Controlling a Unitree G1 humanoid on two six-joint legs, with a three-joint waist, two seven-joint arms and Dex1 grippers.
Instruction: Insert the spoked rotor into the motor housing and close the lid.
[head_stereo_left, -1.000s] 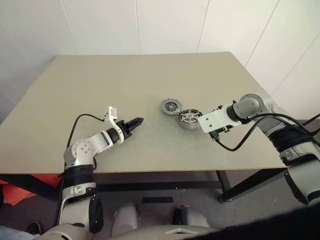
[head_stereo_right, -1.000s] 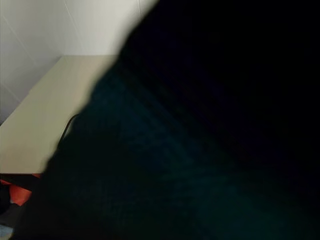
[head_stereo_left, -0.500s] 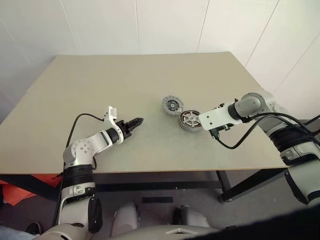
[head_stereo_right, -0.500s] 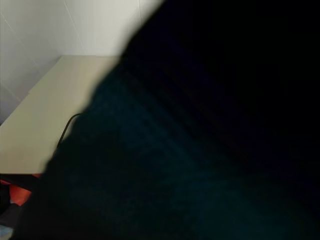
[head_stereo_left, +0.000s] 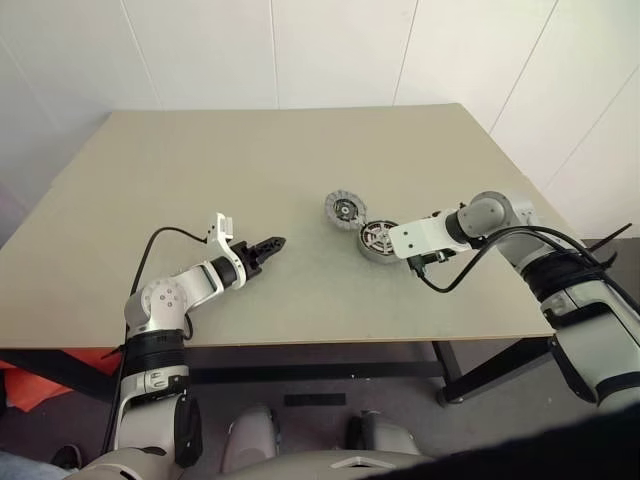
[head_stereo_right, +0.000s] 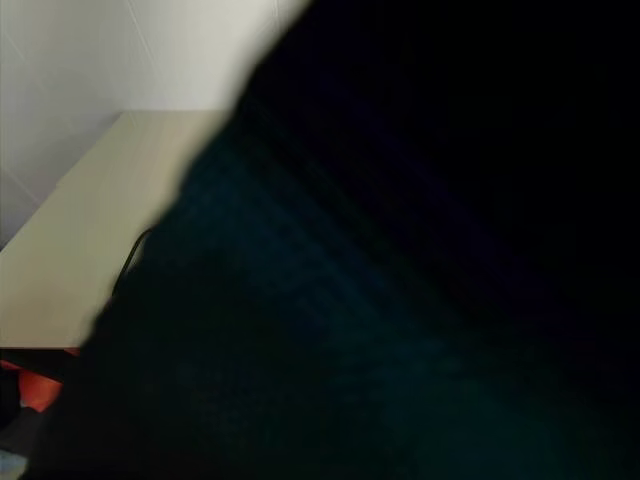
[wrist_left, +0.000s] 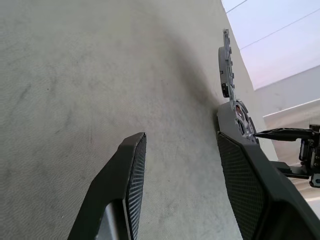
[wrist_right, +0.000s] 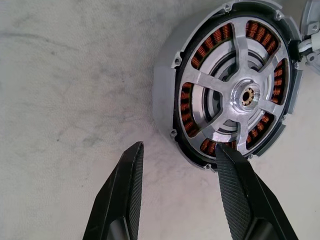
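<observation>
On the left we find the left gripper (head_stereo_left: 272, 243) resting low over the matt, speckled bench (head_stereo_left: 200, 170), its ribbed black jaws spread and empty; we judge it parked clear of the work. Towards the middle, the lid (head_stereo_left: 344, 209), a flat grey disc with a ridged rim, lies just beside the motor housing (wrist_right: 235, 85), not yet fitted. The housing is a short grey metal cup ringed with copper-orange windings; the spoked rotor (wrist_right: 240, 97), bright machined metal with a brass-toned hub, already sits inside it. The right gripper (wrist_right: 177, 192) hovers at the housing's near edge, jaws spread and holding nothing, apparently lined up for the next grasp.
</observation>
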